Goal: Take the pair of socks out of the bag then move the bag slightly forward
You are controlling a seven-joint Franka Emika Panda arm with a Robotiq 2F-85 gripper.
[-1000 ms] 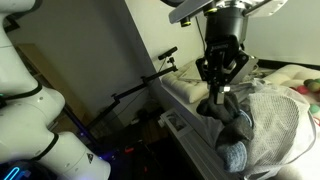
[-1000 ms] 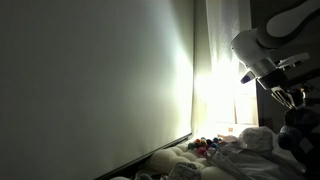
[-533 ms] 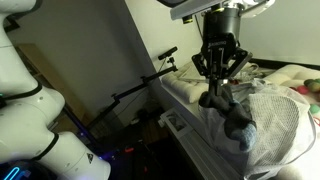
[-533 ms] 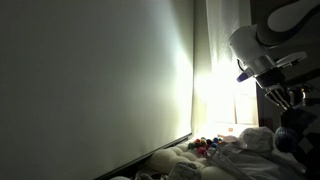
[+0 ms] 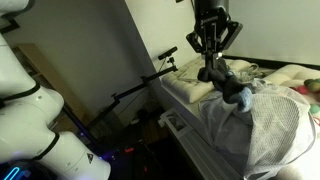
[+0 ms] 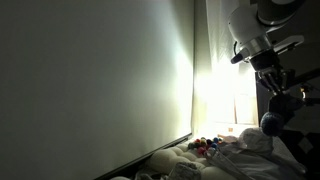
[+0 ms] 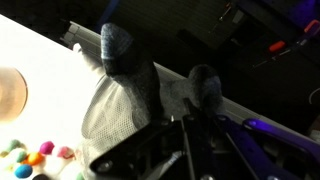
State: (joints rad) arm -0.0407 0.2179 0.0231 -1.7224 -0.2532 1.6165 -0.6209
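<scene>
The soft fabric pair of socks [image 5: 233, 90] is dark blue-grey, a little paler at its lower end. At 5 o'clock from it, the large floppy mesh bag [image 5: 268, 128] is white-grey, with a fine net pattern. The metal gripper [image 5: 208, 72] is black. At 9 o'clock from the socks, the padded cushion is cream. The smooth robot arm [image 5: 25, 110] is white. In the wrist view, the small round balls [image 7: 28, 160] at 8 o'clock are green, orange and pink.

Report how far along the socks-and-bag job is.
Nearly done: the dark blue-grey sock bundle hangs above the white mesh laundry bag, apparently clear of its opening. In hand: the gripper is shut on the bundle. Left: put the socks down, then shift the bag forward.
</scene>
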